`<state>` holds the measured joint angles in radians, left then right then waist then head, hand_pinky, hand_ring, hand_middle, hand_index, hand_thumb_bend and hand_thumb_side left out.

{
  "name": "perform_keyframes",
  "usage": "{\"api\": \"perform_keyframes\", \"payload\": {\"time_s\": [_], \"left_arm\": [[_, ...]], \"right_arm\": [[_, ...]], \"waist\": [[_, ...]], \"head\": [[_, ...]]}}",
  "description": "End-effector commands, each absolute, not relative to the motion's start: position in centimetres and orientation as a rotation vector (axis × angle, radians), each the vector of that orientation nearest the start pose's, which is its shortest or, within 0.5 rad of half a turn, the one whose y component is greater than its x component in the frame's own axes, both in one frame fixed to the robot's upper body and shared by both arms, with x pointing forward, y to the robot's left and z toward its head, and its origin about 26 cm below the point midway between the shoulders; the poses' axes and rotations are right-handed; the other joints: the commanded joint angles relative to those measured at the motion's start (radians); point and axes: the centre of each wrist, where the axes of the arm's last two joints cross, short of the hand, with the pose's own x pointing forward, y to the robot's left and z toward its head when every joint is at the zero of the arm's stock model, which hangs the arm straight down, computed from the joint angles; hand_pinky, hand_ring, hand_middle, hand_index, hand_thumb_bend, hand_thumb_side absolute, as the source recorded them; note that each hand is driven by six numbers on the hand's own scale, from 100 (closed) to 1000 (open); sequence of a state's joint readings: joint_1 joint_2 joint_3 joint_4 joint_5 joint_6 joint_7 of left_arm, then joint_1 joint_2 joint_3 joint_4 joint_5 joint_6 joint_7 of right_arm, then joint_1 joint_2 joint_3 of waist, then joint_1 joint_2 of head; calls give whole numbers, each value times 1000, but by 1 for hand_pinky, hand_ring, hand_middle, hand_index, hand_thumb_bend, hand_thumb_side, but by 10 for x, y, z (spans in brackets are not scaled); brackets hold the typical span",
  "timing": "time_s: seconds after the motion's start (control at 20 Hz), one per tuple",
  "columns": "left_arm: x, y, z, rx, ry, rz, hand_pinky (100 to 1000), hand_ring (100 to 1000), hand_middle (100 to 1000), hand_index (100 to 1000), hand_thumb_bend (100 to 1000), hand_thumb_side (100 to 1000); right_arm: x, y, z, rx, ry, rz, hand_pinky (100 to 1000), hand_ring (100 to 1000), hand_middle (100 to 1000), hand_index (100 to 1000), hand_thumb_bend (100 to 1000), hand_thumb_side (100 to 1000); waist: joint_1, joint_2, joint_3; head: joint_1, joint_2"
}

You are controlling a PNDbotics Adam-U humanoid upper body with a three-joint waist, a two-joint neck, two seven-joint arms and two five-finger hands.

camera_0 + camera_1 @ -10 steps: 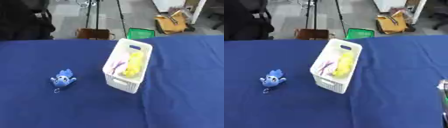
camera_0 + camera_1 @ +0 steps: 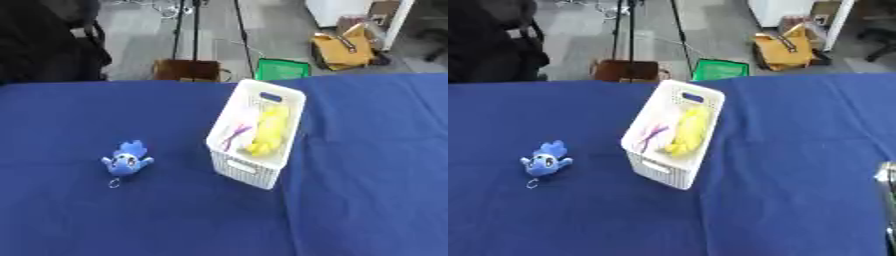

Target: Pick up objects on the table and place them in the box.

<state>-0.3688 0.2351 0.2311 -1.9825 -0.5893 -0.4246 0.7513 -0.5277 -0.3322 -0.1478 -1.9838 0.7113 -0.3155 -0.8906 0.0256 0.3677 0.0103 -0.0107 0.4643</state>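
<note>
The table (image 2: 367, 200), covered with a dark blue cloth, fills about the lower two thirds of the view, and its far edge runs just behind the box. The cloth is bare on all sides of the box, so there is wide room for an arm to come in from the left or from the right.

The box (image 2: 256, 134) is a white basket with slotted walls. It stands near the middle of the table, turned askew, with one short end toward the robot and the other toward the far edge. Probably it stands there so that both arms can reach it equally. Its top is open, so a thing can be lowered into it from above.

Inside the box a yellow object (image 2: 267, 131) lies along the right wall, and a small purple object (image 2: 234, 136) lies beside it, toward the left wall. I judge that these are already put away.

The blue plush toy (image 2: 128, 158) is the only thing that lies outside. It rests flat on the cloth well to the left of the box, with a small metal ring (image 2: 114, 184) at its near end. It lies on the left arm's side, and nothing stands between it and the box.

The left hand is not in view. To the right of the box, at the right edge of the right eye view, a grey sliver of the right hand (image 2: 886, 176) shows; I cannot tell whether it is released or clenched.
</note>
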Motion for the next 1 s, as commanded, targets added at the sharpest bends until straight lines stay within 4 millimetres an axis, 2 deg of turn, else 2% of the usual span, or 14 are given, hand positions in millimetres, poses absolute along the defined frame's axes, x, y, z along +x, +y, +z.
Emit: {"api": "perform_keyframes", "payload": {"time_s": [0.05, 0.25, 0.4, 0.5, 0.7, 0.85, 1.0], "left_arm": [[301, 301, 229, -979, 2785, -517, 708, 761, 772, 856, 100, 808], [300, 302, 228, -993, 2788, -505, 710, 765, 776, 857, 100, 801], [298, 307, 229, -1047, 2805, -411, 739, 811, 817, 890, 100, 806], [296, 315, 231, -1122, 2818, -284, 759, 830, 842, 914, 100, 781], [288, 333, 233, -1353, 2854, 153, 771, 845, 869, 945, 100, 760], [284, 340, 234, -1472, 2853, 386, 770, 844, 869, 950, 100, 774], [281, 347, 239, -1632, 2821, 627, 762, 838, 865, 946, 100, 752]], "right_arm": [[308, -277, 284, 1148, 2686, 428, 775, 753, 710, 811, 100, 941], [308, -277, 284, 1148, 2686, 428, 775, 753, 709, 811, 100, 941], [308, -276, 283, 1147, 2688, 425, 774, 752, 706, 807, 100, 938], [308, -277, 282, 1151, 2690, 423, 774, 753, 706, 806, 100, 935], [308, -277, 281, 1154, 2694, 418, 774, 752, 706, 807, 100, 931], [308, -277, 280, 1157, 2697, 416, 774, 751, 705, 806, 100, 929], [308, -276, 279, 1158, 2702, 414, 774, 751, 705, 806, 100, 927]], "waist": [[-1, -15, 0], [-1, -14, 0], [1, -16, 0], [4, -20, 1], [14, -29, 0], [18, -34, 1], [22, -40, 3]], "head": [[-1, -11], [0, -9], [1, -1], [3, 7], [8, 20], [9, 26], [11, 32]]}}
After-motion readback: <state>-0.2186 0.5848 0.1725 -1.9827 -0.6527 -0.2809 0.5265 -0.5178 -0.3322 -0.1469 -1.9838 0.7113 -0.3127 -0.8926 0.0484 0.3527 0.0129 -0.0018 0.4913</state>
